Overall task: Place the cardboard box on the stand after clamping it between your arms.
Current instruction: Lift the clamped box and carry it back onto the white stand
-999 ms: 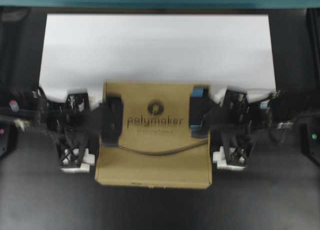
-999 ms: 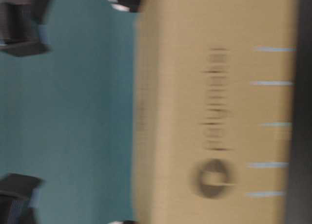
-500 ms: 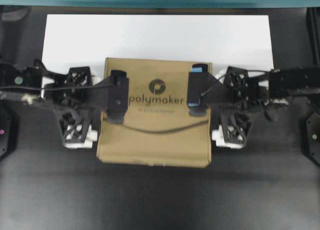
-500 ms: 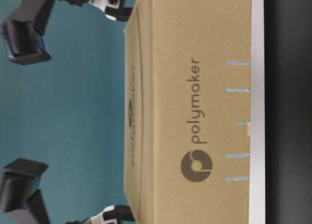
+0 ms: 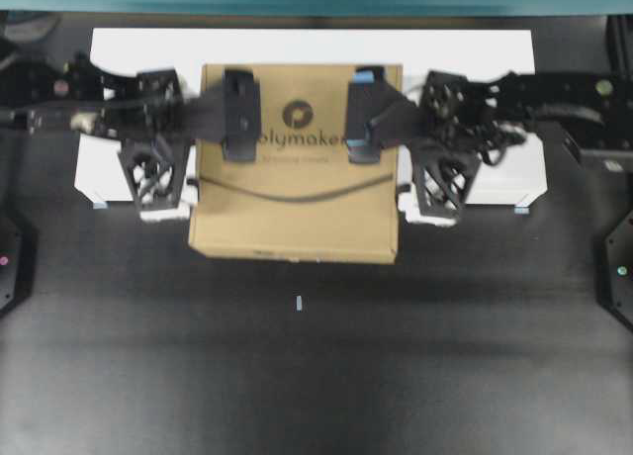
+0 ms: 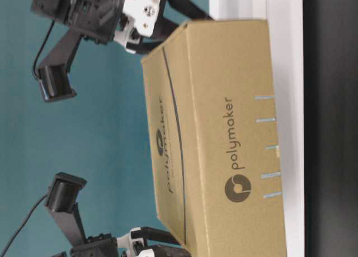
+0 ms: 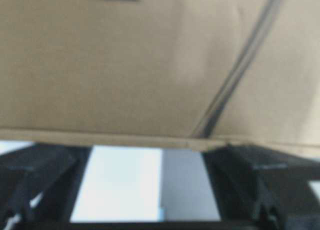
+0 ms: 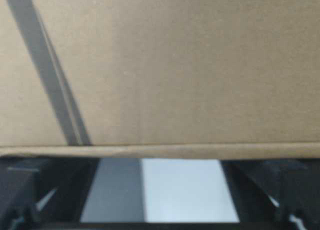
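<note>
Compared with the frame one second earlier, the cardboard box (image 5: 295, 178) had travelled toward the far side of the desk (image 5: 297, 376), and both arms had moved that way with it. In the overhead view the box lay over the middle of the stand (image 5: 495, 54), its far edge close to the stand's far edge and its near part projecting past the stand's near edge over the dark desk. The left pincer (image 5: 163, 168) pressed the box's left side and the right pincer (image 5: 435, 173) its right side, so that the box was clamped between the two arms. Each pincer had its jaws spread wide, and neither was closed around the box; the box's edge lay across the gap between the fingers, as the left wrist view (image 7: 150, 65) and right wrist view (image 8: 160, 65) showed. A wrist camera housing (image 5: 240, 114) of the left arm and another (image 5: 364, 119) of the right arm hung above the box's printed top. In the table-level view the box (image 6: 224, 128) appeared tilted, with one end nearer the stand (image 6: 285, 44) than the other; whether it touched the stand could not be told.
</note>
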Motion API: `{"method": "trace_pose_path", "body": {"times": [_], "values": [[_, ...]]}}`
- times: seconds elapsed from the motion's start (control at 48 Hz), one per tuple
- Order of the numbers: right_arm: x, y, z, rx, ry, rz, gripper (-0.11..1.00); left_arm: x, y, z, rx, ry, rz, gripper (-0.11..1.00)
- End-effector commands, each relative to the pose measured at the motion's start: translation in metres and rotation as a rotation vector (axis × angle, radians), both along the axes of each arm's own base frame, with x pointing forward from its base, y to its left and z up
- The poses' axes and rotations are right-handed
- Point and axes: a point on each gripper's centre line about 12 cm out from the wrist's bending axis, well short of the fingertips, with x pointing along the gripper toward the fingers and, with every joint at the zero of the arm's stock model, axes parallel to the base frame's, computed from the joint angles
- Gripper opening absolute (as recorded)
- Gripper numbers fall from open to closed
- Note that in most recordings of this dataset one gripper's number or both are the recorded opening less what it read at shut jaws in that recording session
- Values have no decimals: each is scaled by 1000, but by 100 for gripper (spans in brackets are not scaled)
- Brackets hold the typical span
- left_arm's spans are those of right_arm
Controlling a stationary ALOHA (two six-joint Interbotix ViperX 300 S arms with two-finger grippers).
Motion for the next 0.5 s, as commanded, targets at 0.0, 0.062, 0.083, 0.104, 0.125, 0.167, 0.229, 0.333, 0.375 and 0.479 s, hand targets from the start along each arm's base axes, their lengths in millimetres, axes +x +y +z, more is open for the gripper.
{"method": "trace_pose_path", "body": {"times": [0.0, 0.062, 0.083, 0.104, 0.125, 0.167, 0.229, 0.333, 0.375, 0.479], "values": [[30, 6, 27, 14, -119, 18, 82, 27, 12, 46, 29, -169, 30, 79], [31, -1, 27, 4, -111, 24, 82, 28, 19, 45, 35, -167, 39, 79], [31, -3, 27, 0, -111, 23, 82, 28, 22, 46, 39, -168, 42, 79], [31, -6, 27, -2, -109, 21, 82, 28, 25, 45, 41, -165, 45, 79], [31, -8, 26, -5, -106, 20, 82, 29, 29, 45, 45, -162, 47, 79], [30, -15, 26, -12, -103, 15, 82, 30, 33, 43, 51, -157, 49, 79], [28, -24, 21, -19, -87, 8, 82, 30, 40, 43, 60, -152, 52, 79], [25, -37, 12, -26, -65, -7, 82, 32, 50, 40, 74, -141, 48, 79], [23, -41, 8, -27, -55, -12, 82, 33, 54, 41, 81, -140, 48, 79], [20, -51, -5, -29, -33, -22, 82, 33, 62, 40, 91, -133, 48, 79]]}}
